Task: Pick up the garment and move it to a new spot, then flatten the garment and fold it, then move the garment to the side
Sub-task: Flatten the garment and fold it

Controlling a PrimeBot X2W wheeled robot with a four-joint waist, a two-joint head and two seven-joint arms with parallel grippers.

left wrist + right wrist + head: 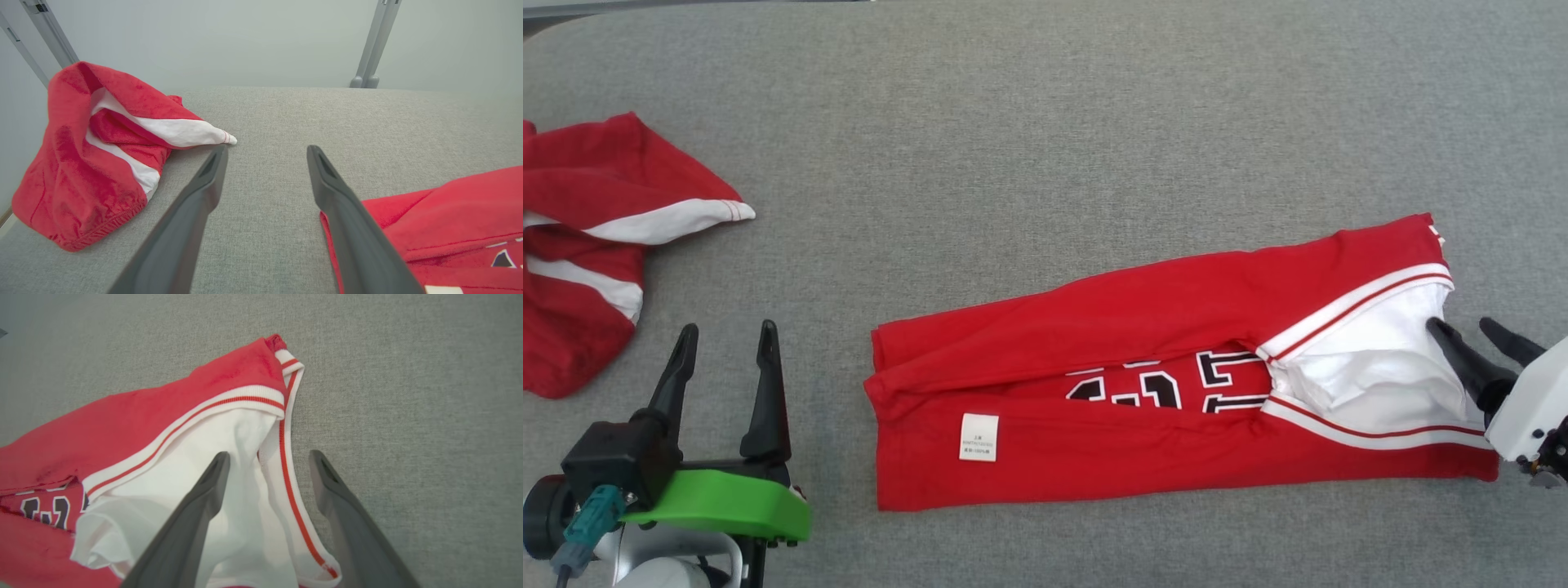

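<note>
Head view shows one jersey [1135, 327], one crumpled garment [580, 175].

I am holding my left gripper [729, 329] low at my left, pointing its two dark fingers [765, 384] straight ahead and holding them well apart. I am holding my right gripper [1460, 324] at my far right, angling it inward toward my left, its fingers also standing wide apart, pinching nothing between them.
</note>
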